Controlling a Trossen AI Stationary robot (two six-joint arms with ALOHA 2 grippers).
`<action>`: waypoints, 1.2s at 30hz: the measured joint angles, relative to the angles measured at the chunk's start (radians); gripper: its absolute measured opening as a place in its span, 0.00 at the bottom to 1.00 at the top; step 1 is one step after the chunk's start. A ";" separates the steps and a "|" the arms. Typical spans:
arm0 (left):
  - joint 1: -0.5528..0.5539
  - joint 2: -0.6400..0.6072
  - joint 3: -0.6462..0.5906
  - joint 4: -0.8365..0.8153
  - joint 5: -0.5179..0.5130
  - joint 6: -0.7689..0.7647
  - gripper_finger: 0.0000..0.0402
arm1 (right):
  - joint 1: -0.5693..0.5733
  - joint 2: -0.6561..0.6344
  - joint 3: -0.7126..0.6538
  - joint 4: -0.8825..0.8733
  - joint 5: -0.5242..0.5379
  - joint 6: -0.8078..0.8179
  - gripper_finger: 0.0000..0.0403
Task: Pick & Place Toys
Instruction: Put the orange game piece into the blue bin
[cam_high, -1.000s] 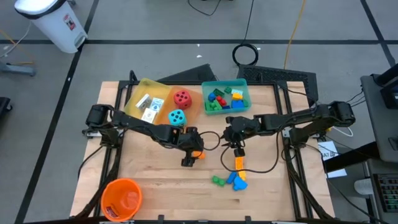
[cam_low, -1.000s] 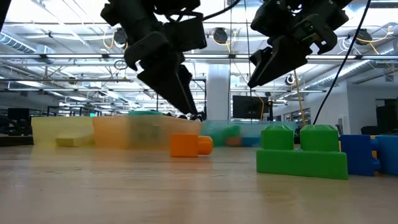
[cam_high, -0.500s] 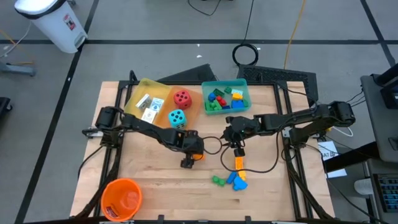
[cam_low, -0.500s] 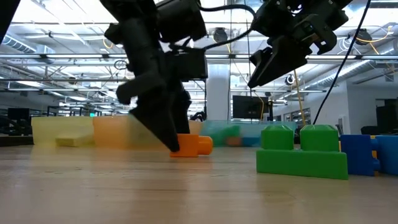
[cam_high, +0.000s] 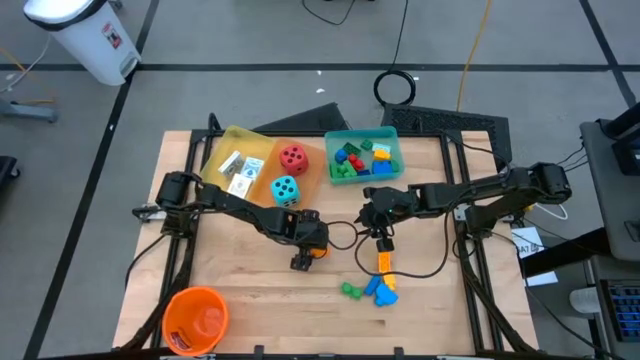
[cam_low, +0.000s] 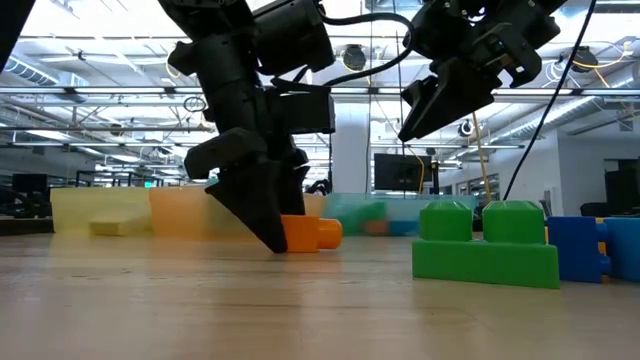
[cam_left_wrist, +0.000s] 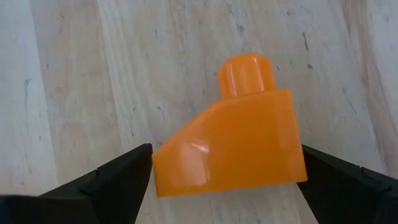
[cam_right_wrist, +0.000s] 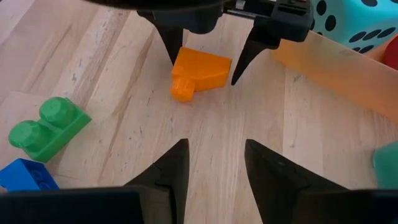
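Orange bucket (cam_high: 195, 320) near the front left corner of the wooden surface (cam_high: 240, 270). Yellow tray (cam_high: 222, 160) at the back edge, white picture cards (cam_high: 240, 172) inside; beside it an orange tray (cam_high: 305, 170) with red die (cam_high: 293, 156) and cyan die (cam_high: 285, 189). Left pincer (cam_high: 308, 253) lowered at mid-surface, fingers spread wide on either side of an orange brick (cam_left_wrist: 233, 146), tips down at the wood, brick lying on its side between them, not yet squeezed. Teal tray (cam_high: 385, 140) at the back edge, loaded with coloured bricks (cam_high: 355, 160). Right pincer (cam_high: 380, 235) raised above the surface just right of centre, fingers narrow, holding nothing. Orange, blue and green bricks (cam_high: 378, 283) clustered toward the front edge below it.
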 joint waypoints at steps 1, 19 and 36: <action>0.000 0.001 0.000 0.002 0.001 -0.005 0.92 | 0.000 0.000 0.000 -0.001 0.000 0.000 0.32; 0.003 -0.012 0.049 -0.064 -0.044 -0.091 0.72 | 0.000 -0.017 0.000 -0.060 0.000 0.004 0.32; 0.232 -0.075 0.359 -0.028 -0.191 0.168 0.73 | 0.000 -0.307 -0.024 -0.282 0.237 0.169 0.32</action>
